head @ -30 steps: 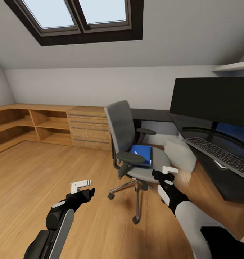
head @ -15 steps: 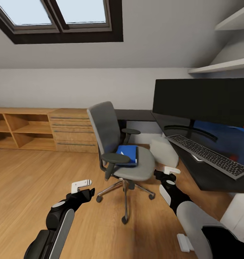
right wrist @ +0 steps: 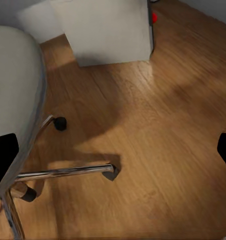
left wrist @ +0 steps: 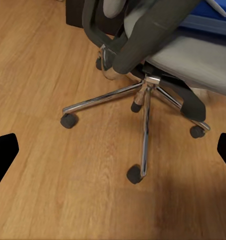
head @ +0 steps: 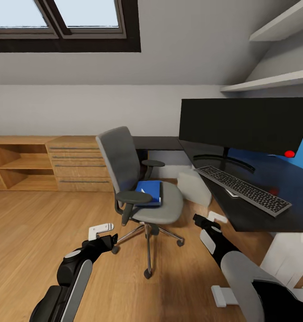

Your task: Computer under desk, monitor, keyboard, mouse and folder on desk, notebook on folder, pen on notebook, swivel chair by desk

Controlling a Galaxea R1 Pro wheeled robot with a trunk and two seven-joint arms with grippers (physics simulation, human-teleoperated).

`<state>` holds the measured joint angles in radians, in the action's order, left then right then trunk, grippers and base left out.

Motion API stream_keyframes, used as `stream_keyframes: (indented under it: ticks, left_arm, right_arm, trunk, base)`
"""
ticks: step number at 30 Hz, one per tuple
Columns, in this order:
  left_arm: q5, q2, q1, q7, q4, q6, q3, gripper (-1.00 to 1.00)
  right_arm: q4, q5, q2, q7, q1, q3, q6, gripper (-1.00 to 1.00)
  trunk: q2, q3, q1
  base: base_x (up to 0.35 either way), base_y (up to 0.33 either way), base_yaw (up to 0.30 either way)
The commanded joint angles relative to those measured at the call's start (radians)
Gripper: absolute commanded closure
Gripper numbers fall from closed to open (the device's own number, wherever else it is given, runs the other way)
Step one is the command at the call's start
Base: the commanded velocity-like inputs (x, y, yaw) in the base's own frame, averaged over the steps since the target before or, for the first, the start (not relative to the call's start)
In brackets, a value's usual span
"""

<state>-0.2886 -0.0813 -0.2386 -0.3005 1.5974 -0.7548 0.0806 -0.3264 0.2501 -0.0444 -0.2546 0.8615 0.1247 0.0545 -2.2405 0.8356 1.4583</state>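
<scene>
Chair (head: pixel 140 188): grey padded, black armrests, chrome star base, ahead between the hands.
Folder (head: pixel 150 192): bright blue, flat on seat.
Left hand (head: pixel 100 232): released, empty.
Right hand (head: pixel 210 220): released, empty.

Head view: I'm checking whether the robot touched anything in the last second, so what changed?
The camera swung right, so the whole scene slid left; nothing was grasped or released. The flat blue folder still lies on the grey padded swivel chair, the slim dark keyboard on the glossy black desk. The left gripper and right gripper stay empty.
</scene>
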Motion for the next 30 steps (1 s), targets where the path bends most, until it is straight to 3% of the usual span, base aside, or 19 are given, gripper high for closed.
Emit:
stream_keyframes:
  ticks: [1, 3, 5, 9, 30]
  left_arm:
    - [-0.011, 0.0, -0.001, -0.009, 0.001, -0.003, 0.001, -1.0]
    - [-0.011, 0.0, -0.001, -0.009, 0.001, -0.003, 0.001, -1.0]
    - [-0.011, 0.0, -0.001, -0.009, 0.001, -0.003, 0.001, -1.0]
    - [-0.011, 0.0, 0.0, -0.009, 0.001, -0.003, 0.001, -1.0]
    - [-0.011, 0.002, 0.0, -0.009, 0.001, -0.003, -0.001, -1.0]
  right_arm:
    - [0.001, 0.023, -0.001, 0.0, 0.001, 0.002, 0.005, -1.0]
    - [0.001, 0.039, 0.0, 0.0, 0.001, 0.003, 0.004, -1.0]
    - [0.001, 0.085, 0.0, 0.0, 0.001, 0.003, 0.004, -1.0]
    - [0.002, 0.115, -0.001, -0.001, 0.001, 0.003, 0.004, -1.0]
    - [-0.004, 0.121, 0.0, -0.002, 0.001, 0.004, 0.002, -1.0]
  trunk:
    - [0.0, 0.001, 0.0]
    - [0.0, 0.001, 0.0]
    - [0.0, 0.001, 0.0]
    - [0.0, 0.001, 0.0]
    - [0.0, 0.001, 0.0]
  base:
    - [0.0, 0.0, -0.01]
    - [0.0, 0.0, -0.007]
    - [0.0, 0.0, -0.003]
    - [0.0, 0.0, -0.001]
    - [0.014, 0.014, 0.0]
